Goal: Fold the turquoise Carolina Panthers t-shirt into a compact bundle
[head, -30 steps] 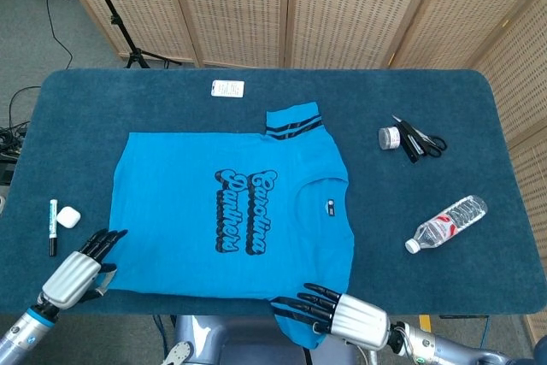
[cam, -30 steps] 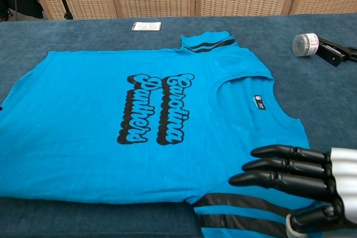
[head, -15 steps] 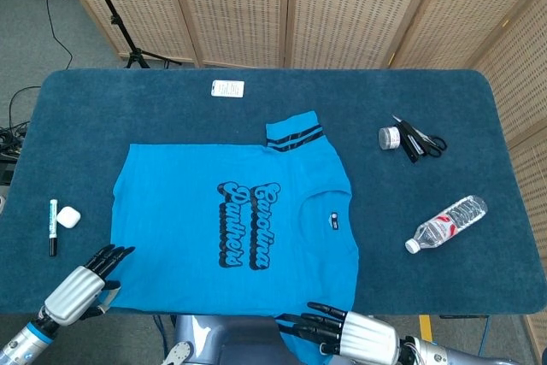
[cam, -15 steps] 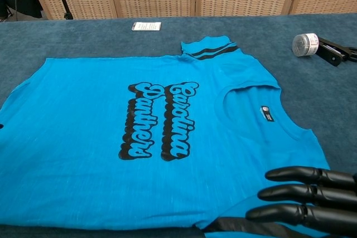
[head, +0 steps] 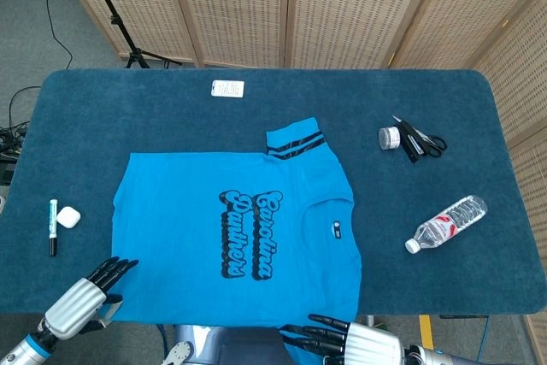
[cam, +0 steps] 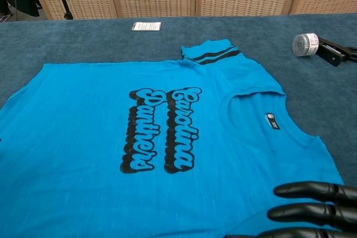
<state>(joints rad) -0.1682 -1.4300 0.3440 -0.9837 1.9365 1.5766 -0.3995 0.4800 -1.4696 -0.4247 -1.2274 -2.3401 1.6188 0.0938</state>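
The turquoise t-shirt (head: 239, 228) lies flat, print up, on the blue table (head: 427, 100), with its near edge hanging over the front. One striped sleeve (head: 295, 140) points to the far side. My left hand (head: 81, 301) touches the shirt's near left corner at the table's front edge. At the near right, my right hand (head: 350, 344) reaches with straight fingers over the other sleeve. The chest view shows the shirt (cam: 139, 137) filling the foreground and the right hand (cam: 318, 210) at the bottom right; the left hand is out of that view.
A white card (head: 227, 88) lies at the back. A small clear jar and scissors (head: 420, 138) sit to the right, with a water bottle (head: 446, 223) nearer me. A marker (head: 52, 228) and a small white case (head: 68, 218) lie at the left.
Both hands have drawn back toward me, and the shirt has slid with them toward the front edge. The near striped sleeve is still partly in sight under my right hand.
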